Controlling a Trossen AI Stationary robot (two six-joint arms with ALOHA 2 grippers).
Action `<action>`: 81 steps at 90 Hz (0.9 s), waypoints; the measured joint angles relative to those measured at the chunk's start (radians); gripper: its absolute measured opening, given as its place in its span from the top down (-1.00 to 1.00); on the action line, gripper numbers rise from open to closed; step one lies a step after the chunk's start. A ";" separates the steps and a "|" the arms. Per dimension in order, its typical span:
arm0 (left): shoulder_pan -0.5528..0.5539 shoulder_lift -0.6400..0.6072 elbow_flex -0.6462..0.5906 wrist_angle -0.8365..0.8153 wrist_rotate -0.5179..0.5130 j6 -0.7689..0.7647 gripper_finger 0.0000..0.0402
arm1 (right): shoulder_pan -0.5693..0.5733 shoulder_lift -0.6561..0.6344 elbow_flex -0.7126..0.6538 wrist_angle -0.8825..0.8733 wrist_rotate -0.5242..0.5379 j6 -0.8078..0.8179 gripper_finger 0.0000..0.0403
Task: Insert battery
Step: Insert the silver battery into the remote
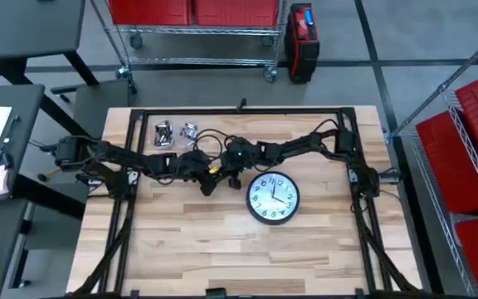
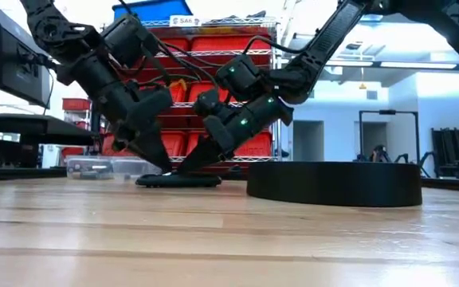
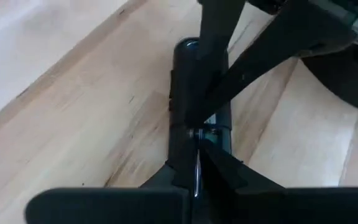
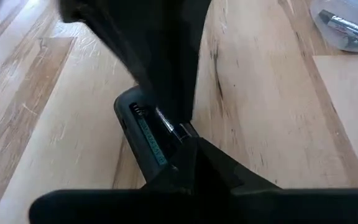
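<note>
A long black device [image 3: 188, 81] lies flat on the table, left of the clock. Its battery compartment [image 4: 143, 134] is open, with a spring and a green label showing inside. A silvery battery [image 4: 168, 122] lies slanted in the compartment. My left gripper [image 3: 197, 163] and my right gripper [image 4: 189, 148] meet over the device from opposite sides, both slanting down and both shut. In the low view their tips come down on the device [image 2: 178, 180] together. My left gripper rests its shut fingertips on the device's near end [image 3: 191, 146], slanting down from the table's left. Whether it touches the battery I cannot tell. The device lies flat on the table. My right gripper comes slanting down from the table's right. Its shut fingertips stand against the battery's end [image 4: 184, 130] inside the compartment. The left arm's finger covers the rest of the battery. The battery lies along the compartment, partly sunk in.
A round clock [image 1: 273, 198] lies face up just right of the grippers and shows as a black disc [image 2: 333, 183] in the low view. Clear containers with loose batteries [image 1: 175, 133] stand at the far left of the table. Bare wood lies toward the near edge.
</note>
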 joint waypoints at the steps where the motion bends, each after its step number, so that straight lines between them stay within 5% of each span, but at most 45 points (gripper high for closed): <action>1: 0.000 0.000 0.000 -0.001 0.000 0.000 0.98 | 0.000 0.000 0.000 0.000 0.000 0.000 1.00; 58: -0.001 0.151 0.008 0.103 0.010 -0.024 1.00 | 0.001 0.000 -0.001 -0.002 0.001 -0.001 1.00; 81: -0.007 0.098 0.006 0.087 0.027 0.032 1.00 | -0.005 -0.038 -0.004 -0.029 0.001 0.001 1.00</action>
